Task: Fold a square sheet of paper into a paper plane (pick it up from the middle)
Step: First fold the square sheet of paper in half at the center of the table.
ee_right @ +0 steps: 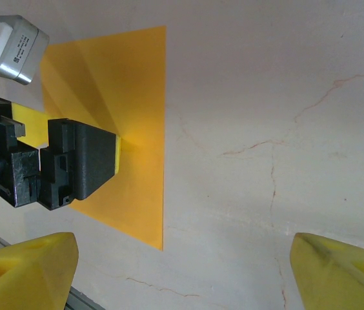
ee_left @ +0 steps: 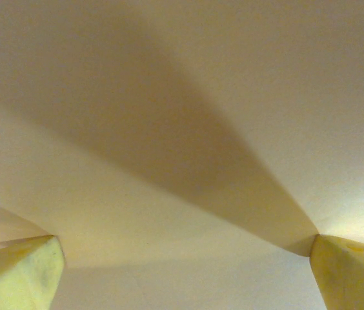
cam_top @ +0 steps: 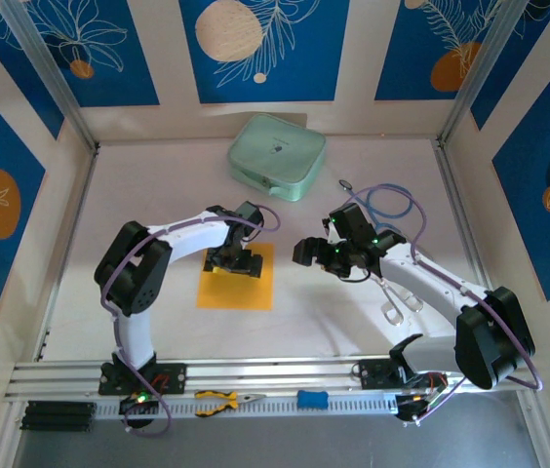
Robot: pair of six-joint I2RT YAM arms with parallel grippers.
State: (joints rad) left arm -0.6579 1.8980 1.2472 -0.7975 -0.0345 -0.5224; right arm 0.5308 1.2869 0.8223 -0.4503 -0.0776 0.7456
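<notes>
The square sheet of paper (cam_top: pixel 243 291) (ee_right: pixel 137 90) lies flat and orange-yellow on the table, left of centre. My left gripper (cam_top: pixel 236 261) (ee_left: pixel 185 258) is down on the sheet's middle with its jaws wide apart. Both yellow fingertips (ee_left: pixel 20 271) rest close to the paper, and soft shadows fan out from one tip (ee_right: pixel 119 152). My right gripper (cam_top: pixel 314 252) (ee_right: pixel 182 258) stands open over bare table just right of the sheet, holding nothing. The paper plane is out of view.
A pale green case (cam_top: pixel 277 156) sits at the back centre. A looped cable (cam_top: pixel 389 205) lies at the back right. Clear-handled scissors (cam_top: pixel 397 304) lie under the right arm. Orange-handled pliers (cam_top: pixel 221 400) and a blue block (cam_top: pixel 312 399) rest on the front rail.
</notes>
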